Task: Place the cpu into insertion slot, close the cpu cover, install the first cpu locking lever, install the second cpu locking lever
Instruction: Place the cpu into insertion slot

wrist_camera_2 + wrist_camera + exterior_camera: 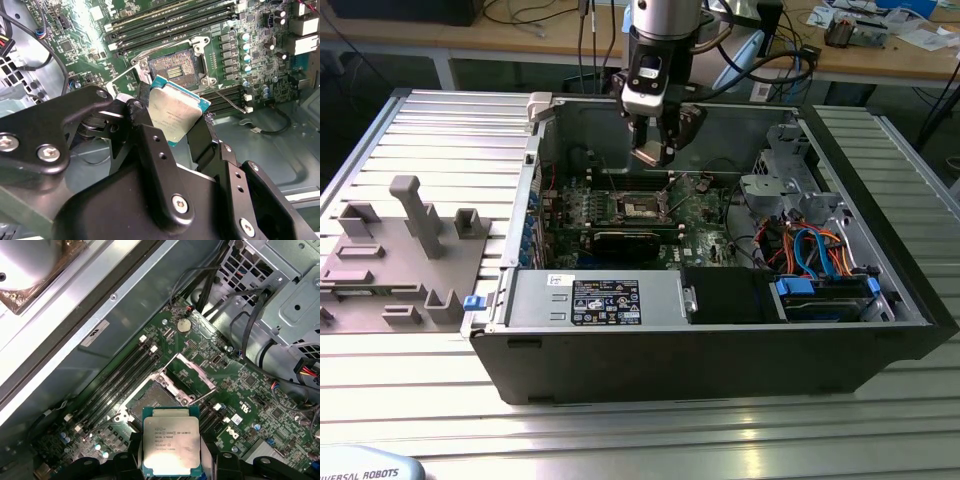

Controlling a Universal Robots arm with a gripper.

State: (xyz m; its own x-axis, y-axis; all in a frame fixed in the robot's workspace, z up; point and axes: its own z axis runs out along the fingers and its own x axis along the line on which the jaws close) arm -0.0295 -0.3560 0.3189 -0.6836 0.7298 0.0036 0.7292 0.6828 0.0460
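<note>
Silver-grey, the cpu [175, 112] sits pinched by its edges in the narrowed fingers of the gripper [655, 152], held flat above the bare insertion slot [150, 401], presumably to keep it level with the socket. The first wrist view shows the cpu cover [192, 371] swung open beside the slot. The exterior view shows the gripper's height inside the computer case [720, 340].

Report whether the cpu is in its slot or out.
Out. The cpu is clamped between the jaws, held clear of the insertion slot, which lies bare with its contacts showing.
</note>
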